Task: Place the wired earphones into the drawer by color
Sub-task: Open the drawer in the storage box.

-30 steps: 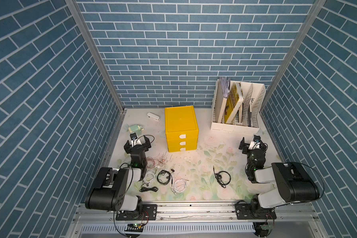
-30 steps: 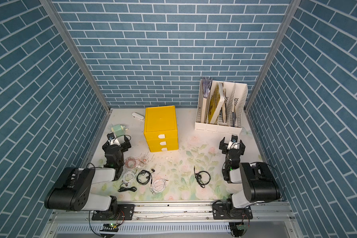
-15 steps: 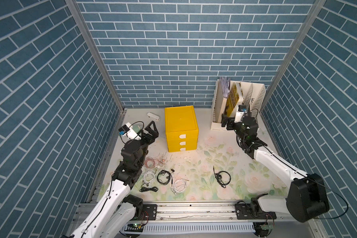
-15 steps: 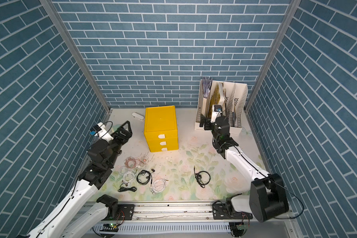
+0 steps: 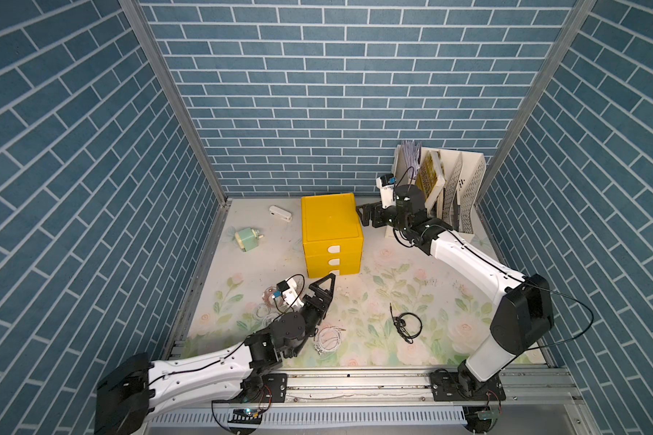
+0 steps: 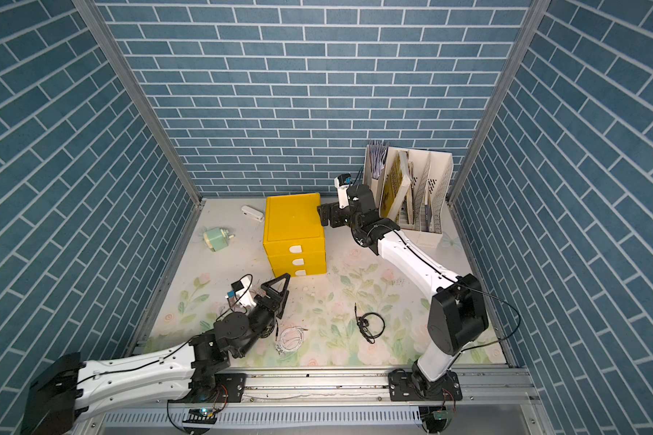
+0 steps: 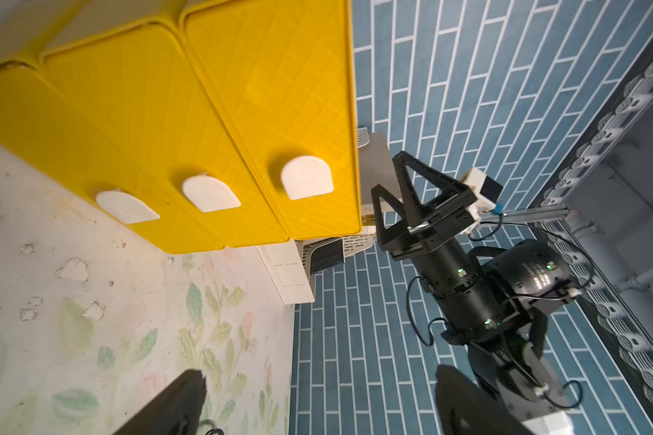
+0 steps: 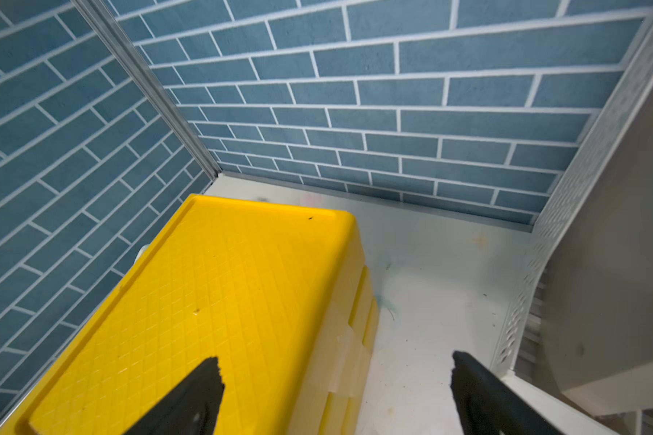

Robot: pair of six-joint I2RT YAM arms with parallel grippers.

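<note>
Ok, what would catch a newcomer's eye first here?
The bright yellow plastic cabinet stands toward the back, its three drawers shut. The open right hand is at its top edge, the open left hand low in front. A black earphone coil and a white earphone coil lie loose nearby.

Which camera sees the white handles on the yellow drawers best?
The left wrist view: all three white handles on the yellow drawers look big and close. In both top views the handles are tiny, seen from above. The right wrist view shows only the cabinet top and side, no handles.
</note>
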